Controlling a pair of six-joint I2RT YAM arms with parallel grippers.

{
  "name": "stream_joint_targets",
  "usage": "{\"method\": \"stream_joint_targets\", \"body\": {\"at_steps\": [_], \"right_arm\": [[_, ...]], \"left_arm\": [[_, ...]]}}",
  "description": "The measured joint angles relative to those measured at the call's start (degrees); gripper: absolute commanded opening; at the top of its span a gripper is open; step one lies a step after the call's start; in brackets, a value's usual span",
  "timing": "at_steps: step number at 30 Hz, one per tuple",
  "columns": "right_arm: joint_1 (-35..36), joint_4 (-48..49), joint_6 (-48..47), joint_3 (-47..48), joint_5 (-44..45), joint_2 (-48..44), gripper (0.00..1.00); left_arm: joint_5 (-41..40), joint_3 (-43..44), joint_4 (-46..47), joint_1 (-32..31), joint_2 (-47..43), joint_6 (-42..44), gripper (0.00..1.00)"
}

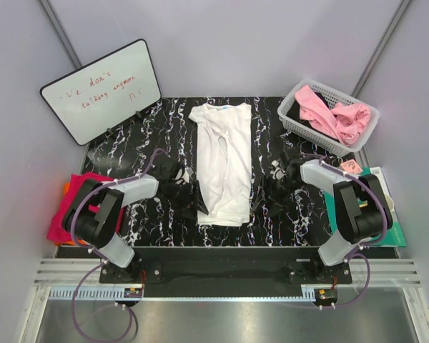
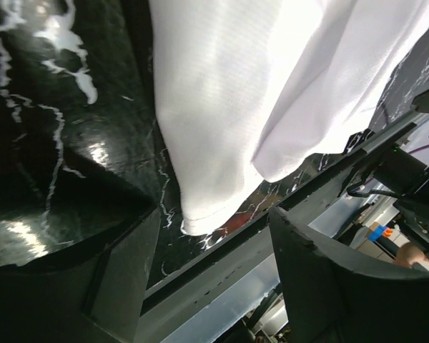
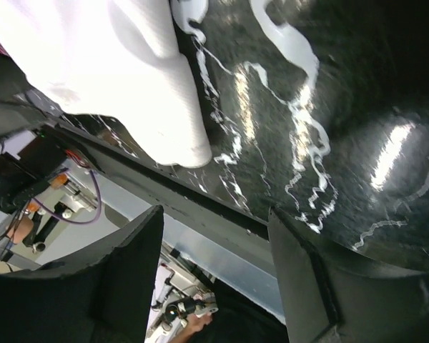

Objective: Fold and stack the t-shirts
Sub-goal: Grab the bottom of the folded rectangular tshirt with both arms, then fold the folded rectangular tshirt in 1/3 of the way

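Overhead view of a black marble-patterned table [image 1: 150,128] with two arms mounted at its near edge. White t-shirt [image 1: 224,161] lies at the table's centre, folded lengthwise into a narrow strip: collar at the far end with a blue neck label just visible, hem towards the arms, a few creases running along its length.

Left gripper [image 1: 195,200] sits low beside the shirt's near left corner. The left wrist view shows its two fingers [image 2: 121,250] spread wide with nothing between them. The cloth's hem corner hangs just beyond the gap, and whether a fingertip brushes the fabric cannot be told from this angle.

Right gripper [image 1: 263,199] sits near the shirt's near right edge, a little apart from it. In the right wrist view its jaws are likewise parted and empty, with the rounded folded corner of the shirt resting on the marble ahead of them.

White plastic mesh basket [image 1: 300,125] stands at the far right corner and holds crumpled pink shirts [image 1: 332,116]. At the left table edge, beside the left arm, lies a magenta-red shirt [image 1: 68,211], with a sliver of orange cloth [image 1: 65,190] showing under it. Teal mat [image 1: 398,230] lies beneath the right arm. Whiteboard [image 1: 100,89] with red handwriting leans at the far left corner.
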Motion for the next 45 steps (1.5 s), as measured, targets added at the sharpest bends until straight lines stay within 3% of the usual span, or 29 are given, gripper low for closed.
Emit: {"method": "stream_joint_targets", "body": {"at_steps": [9, 13, 14, 17, 18, 19, 22, 23, 29, 34, 39, 45], "right_arm": [[6.32, 7.69, 6.45, 0.48, -3.96, 9.79, 0.67], [9.22, 8.13, 8.81, 2.16, -6.51, 12.63, 0.65], [9.57, 8.31, 8.96, 2.45, -6.71, 12.92, 0.64], [9.84, 8.81, 9.22, 2.86, -6.69, 13.33, 0.51], [9.86, 9.20, 9.18, 2.93, -6.51, 13.46, 0.36], [9.88, 9.25, 9.18, 2.99, -6.49, 13.51, 0.24], [10.03, 10.75, 8.85, 3.43, -5.51, 14.10, 0.01], [10.03, 11.06, 8.85, 3.63, -5.55, 14.25, 0.00], [10.05, 10.47, 8.98, 4.04, -5.07, 14.21, 0.00], [10.08, 4.33, 8.63, 7.45, -4.04, 11.08, 0.00], [10.08, -0.33, 7.32, 16.04, -2.25, 8.07, 0.00], [10.08, -3.82, 5.35, 28.30, 1.97, 9.42, 0.00]], "left_arm": [[1.86, -1.20, 4.98, -1.86, 1.51, -4.87, 0.61], [1.90, -1.42, 5.86, -2.34, 1.92, -5.88, 0.50], [1.77, -1.44, 5.99, -2.47, 2.23, -6.05, 0.43], [1.66, -1.46, 6.19, -2.82, 3.23, -6.47, 0.26], [1.60, -1.46, 6.14, -2.99, 3.63, -6.47, 0.11], [1.66, -1.46, 6.08, -3.13, 3.98, -6.71, 0.01], [2.03, -1.25, 5.57, -3.39, 4.94, -6.58, 0.00], [1.88, -1.03, 5.27, -3.48, 4.94, -6.34, 0.00], [-0.61, 1.25, -0.09, -3.67, 4.59, -4.20, 0.00], [-5.20, 5.29, -9.25, -3.74, 1.57, -1.18, 0.00], [-8.22, 14.12, -16.70, -3.78, -1.84, 1.42, 0.00], [-10.32, 27.98, -21.40, -2.89, 0.26, 4.00, 0.00]]}}
